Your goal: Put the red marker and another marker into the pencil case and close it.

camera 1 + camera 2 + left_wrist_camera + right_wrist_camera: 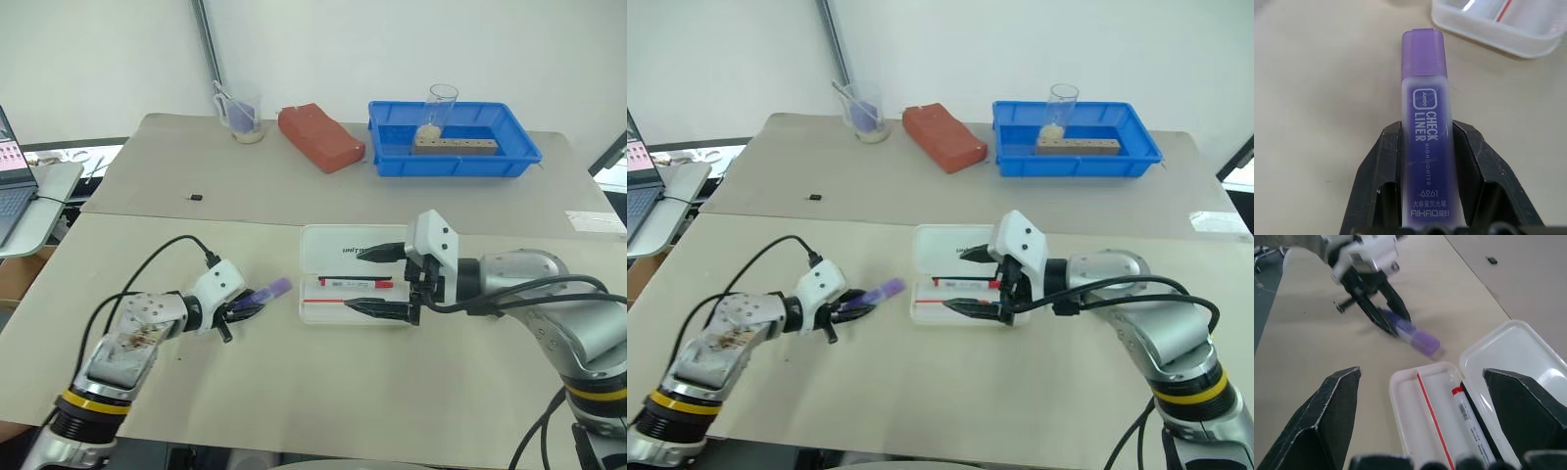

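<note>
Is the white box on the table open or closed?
Open. The translucent white plastic pencil case has its lid folded back flat, and the red-capped white marker lies uncovered inside.

Purple highlighter (pixel 1426 127) tail sunk between left gripper (pixel 1426 147) fingers. Red marker (pixel 1473 423) cut off by frame edge, one red end still seen. Pencil case (pixel 323 240) lettering partly covered by right gripper (pixel 377 279). Tiny dark object (pixel 195 197) on table, perhaps a cap.

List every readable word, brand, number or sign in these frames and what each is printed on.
"Jumbo", "CHECK LINER", "HIGHLIGHTER", "6261", "AIHAO": on the purple marker held in the left gripper.
A row of Chinese characters above "AIHAO" on that marker: "大容量荧光笔".
"UNITR...": on the pencil case lid, the rest hidden by the right gripper.
Fine print on the red marker: too small to read.
</note>
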You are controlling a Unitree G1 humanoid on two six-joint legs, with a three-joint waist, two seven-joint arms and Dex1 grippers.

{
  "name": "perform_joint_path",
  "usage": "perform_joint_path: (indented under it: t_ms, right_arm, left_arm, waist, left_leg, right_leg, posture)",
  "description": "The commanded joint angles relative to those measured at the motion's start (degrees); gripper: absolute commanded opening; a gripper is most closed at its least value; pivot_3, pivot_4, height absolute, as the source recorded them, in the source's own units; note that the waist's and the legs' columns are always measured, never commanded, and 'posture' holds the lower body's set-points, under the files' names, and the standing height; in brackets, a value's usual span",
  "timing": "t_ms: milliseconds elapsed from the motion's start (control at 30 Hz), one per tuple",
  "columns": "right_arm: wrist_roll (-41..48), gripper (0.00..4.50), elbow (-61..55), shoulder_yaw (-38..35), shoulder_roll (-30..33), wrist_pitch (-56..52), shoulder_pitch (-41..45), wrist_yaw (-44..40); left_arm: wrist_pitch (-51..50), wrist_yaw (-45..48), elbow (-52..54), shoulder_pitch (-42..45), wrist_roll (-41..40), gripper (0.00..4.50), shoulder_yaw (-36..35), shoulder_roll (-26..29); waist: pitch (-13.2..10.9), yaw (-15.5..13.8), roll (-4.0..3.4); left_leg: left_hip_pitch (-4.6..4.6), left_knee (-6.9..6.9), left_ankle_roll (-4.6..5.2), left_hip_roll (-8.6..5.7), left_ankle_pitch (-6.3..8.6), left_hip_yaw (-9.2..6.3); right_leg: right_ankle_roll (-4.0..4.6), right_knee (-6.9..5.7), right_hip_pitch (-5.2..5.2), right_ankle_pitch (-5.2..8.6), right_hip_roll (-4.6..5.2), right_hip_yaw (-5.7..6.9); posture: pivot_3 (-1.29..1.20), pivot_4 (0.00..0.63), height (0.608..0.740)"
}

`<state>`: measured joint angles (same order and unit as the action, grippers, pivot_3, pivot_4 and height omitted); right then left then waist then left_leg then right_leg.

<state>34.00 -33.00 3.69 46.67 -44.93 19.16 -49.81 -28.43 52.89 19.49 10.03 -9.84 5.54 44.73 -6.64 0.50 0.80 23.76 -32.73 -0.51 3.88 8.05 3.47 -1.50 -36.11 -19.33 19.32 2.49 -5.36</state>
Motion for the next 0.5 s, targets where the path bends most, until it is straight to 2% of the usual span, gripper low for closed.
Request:
perform_joint_path:
  t_ms: [33, 133, 267, 500]
  right_arm:
    - [0.35, 4.40, -2.68, -4.61, 1.99, 1.03, -2.84, 0.19]
    - [-0.06, 4.40, -3.69, -7.60, 3.39, 0.75, -6.84, 1.24]
    - [-0.26, 4.40, -5.06, -10.09, 4.13, 0.55, -10.80, 2.77]
    - [-0.50, 4.40, -6.25, -12.90, 4.82, 0.79, -15.78, 4.33]
  left_arm:
    - [0.89, 4.37, 6.21, 5.53, -4.54, 0.92, -0.11, 0.44]
    - [1.18, 7.06, 6.49, 11.83, -4.33, 0.92, 5.82, -1.87]
    - [4.82, 6.89, 0.16, 17.68, 1.61, 0.92, 14.57, -6.75]
    - [9.89, 7.65, -8.38, 21.01, 7.52, 0.92, 21.80, -11.30]
  waist:
    - [0.01, -0.46, -0.03]
    - [0.01, -0.89, 0.00]
    - [-0.01, -0.82, 0.04]
    - [-0.07, 0.32, 0.13]
  left_leg:
    - [-0.03, 0.00, -0.01, -0.01, 0.01, 0.07]
    - [-0.01, -0.03, -0.05, -0.04, 0.03, 0.13]
    - [0.06, -0.09, 0.01, -0.15, -0.01, 0.17]
    - [0.07, -0.12, 0.03, -0.07, -0.02, -0.11]
  right_leg:
    - [-0.01, 0.03, 0.00, 0.00, 0.07, -0.01]
    - [-0.05, 0.14, 0.08, -0.01, 0.08, -0.01]
    - [-0.10, 0.14, 0.22, -0.04, 0.00, -0.11]
    - [-0.08, 0.02, 0.17, -0.02, -0.38, -0.18]
  posture:
    - [0.00, 0.150, 0.740]
    - [0.00, 0.150, 0.740]
    - [0.00, 0.150, 0.740]
    - [0.00, 0.150, 0.740]
